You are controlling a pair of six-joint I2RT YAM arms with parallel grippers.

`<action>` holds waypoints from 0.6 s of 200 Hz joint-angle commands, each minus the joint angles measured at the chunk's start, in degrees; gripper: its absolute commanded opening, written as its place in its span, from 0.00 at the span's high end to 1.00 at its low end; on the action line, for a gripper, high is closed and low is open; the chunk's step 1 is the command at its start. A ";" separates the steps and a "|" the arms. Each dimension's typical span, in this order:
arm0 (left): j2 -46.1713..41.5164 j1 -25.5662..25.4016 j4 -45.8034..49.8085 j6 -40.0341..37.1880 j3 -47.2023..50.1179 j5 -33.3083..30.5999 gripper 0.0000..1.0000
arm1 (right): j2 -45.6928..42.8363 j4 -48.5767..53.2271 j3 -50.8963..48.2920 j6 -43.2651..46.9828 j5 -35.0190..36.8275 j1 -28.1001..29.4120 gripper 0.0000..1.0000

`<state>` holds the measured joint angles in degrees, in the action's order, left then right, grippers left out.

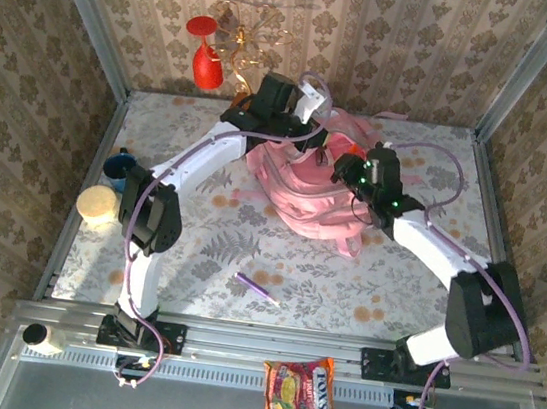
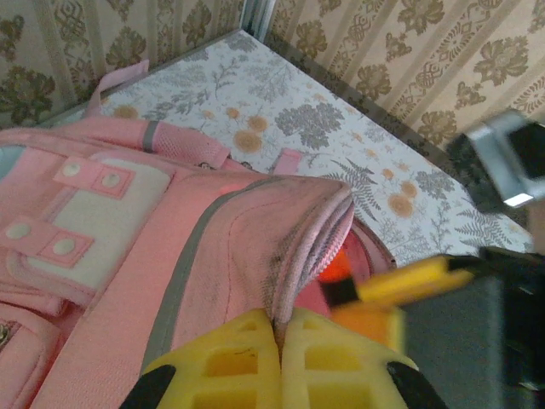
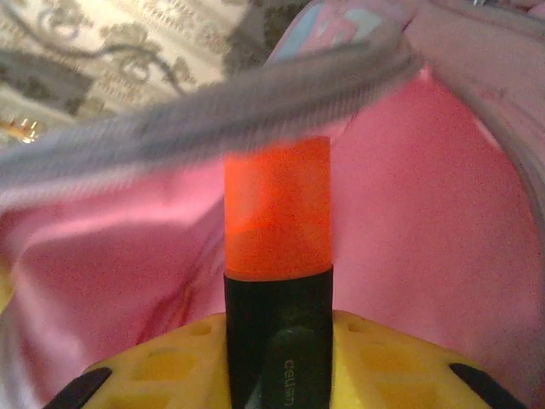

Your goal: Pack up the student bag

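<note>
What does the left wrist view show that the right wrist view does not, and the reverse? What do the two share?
Left wrist view: the outside of the student bag with its white patch, the flowered table, and the left gripper shut on the bag's zip rim.
Right wrist view: a close look into the pink lining, and the lettering on the black body of the orange highlighter.
Both: the bag, its zip rim, the highlighter held by the right gripper at the opening, and some wallpapered wall.

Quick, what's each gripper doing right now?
Left gripper: shut, pinching the large soft pink fabric backpack at its opening.
Right gripper: shut on an orange-capped black highlighter pen.
</note>
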<state>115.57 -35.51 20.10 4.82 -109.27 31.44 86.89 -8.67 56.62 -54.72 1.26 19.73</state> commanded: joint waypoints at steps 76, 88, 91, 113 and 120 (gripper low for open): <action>-1.75 -1.23 -5.86 -0.25 -0.32 1.04 1.00 | -6.42 5.46 -0.44 11.29 1.51 -2.17 0.32; -1.67 -1.08 -5.98 -0.21 0.04 1.07 1.00 | -12.49 8.14 -2.80 17.19 1.44 0.25 0.32; -1.66 -1.07 -6.00 -0.25 0.21 1.15 1.00 | -14.08 8.98 -3.78 19.00 1.78 1.55 0.32; -1.75 -0.81 -6.45 -0.68 1.57 1.17 1.00 | -20.73 15.72 -7.30 28.56 5.11 9.84 0.31; -1.74 -0.71 -6.71 -0.69 1.86 1.06 1.00 | -22.34 16.96 -9.17 30.96 5.24 13.87 0.31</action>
<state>115.79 -36.58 19.40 4.93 -107.90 31.07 69.47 -0.60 51.62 -38.13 3.92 24.29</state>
